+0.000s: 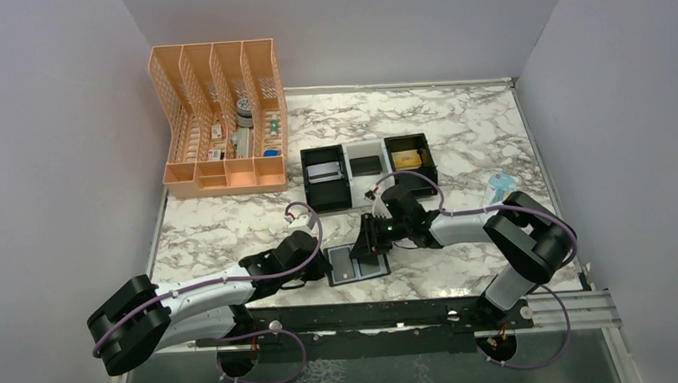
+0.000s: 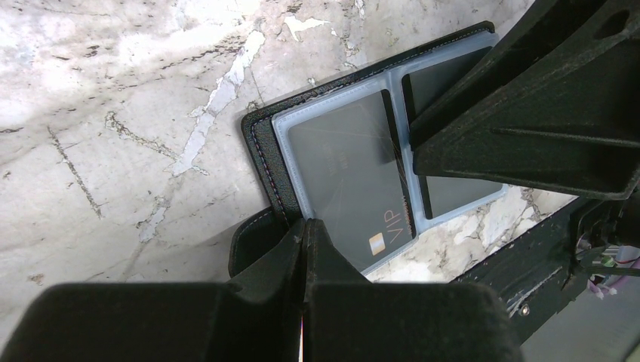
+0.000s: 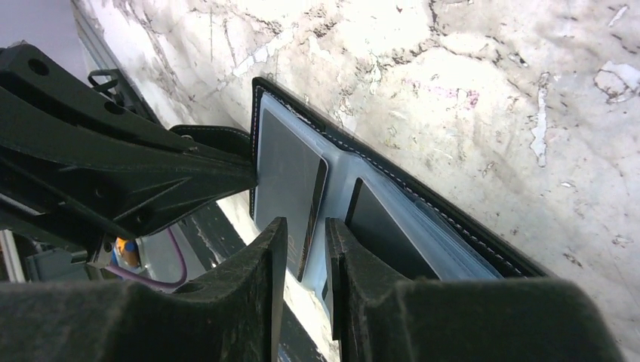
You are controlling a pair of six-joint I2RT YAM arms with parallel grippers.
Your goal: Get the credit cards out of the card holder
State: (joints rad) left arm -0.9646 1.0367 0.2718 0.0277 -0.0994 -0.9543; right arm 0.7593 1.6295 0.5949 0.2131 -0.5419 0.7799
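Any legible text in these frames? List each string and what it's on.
"VIP": on the dark grey card in the open card holder, left wrist view.
Faint print at that card's centre: too faint to read.
Labels on items in the orange organizer, top view: too small to read.
Nothing else is legible.

The small black bifold card holder [image 2: 260, 147] has a matt, leather-like cover with pale stitching. Its blue-grey inner sleeves look like glossy, translucent soft plastic. The dark grey plastic credit card [image 2: 343, 173] shines with streaky reflections. The white marble-patterned tabletop [image 2: 113, 113] is smooth and faintly sheened. The left gripper [image 2: 306, 226] has matt black plastic fingers [image 2: 264, 302].
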